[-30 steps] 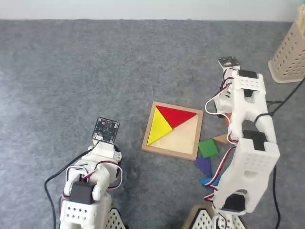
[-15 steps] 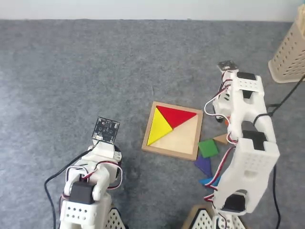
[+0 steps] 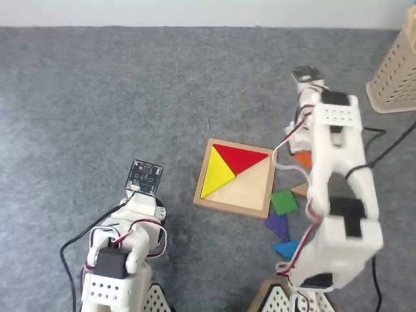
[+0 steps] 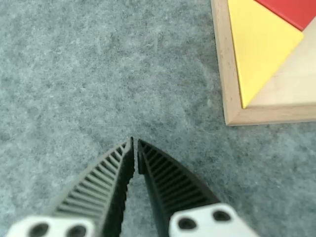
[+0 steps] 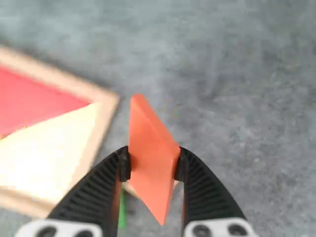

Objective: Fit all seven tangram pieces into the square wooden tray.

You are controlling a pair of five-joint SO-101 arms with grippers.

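The square wooden tray (image 3: 201, 196) lies mid-table holding a red triangle (image 3: 239, 157) and a yellow triangle (image 3: 216, 173); its remaining floor is bare wood. My right gripper (image 5: 150, 163) is shut on an orange piece (image 5: 150, 175), lifted above the carpet just past the tray's right corner (image 5: 106, 111); the orange piece (image 3: 303, 157) peeks out beside the right arm. Loose green (image 3: 283, 202), purple (image 3: 278, 225), blue (image 3: 286, 248) and tan (image 3: 301, 189) pieces lie right of the tray. My left gripper (image 4: 135, 144) is shut and empty over carpet near the tray's left corner (image 4: 232, 116).
A perforated beige container (image 3: 395, 71) stands at the far right edge. Grey carpet (image 3: 117, 97) covers the table, open to the left and back of the tray. The right arm's body (image 3: 338, 195) overhangs the loose pieces.
The right arm has risen and swung slightly back with the orange piece in its gripper, uncovering more of the blue piece. The left arm has stayed still.
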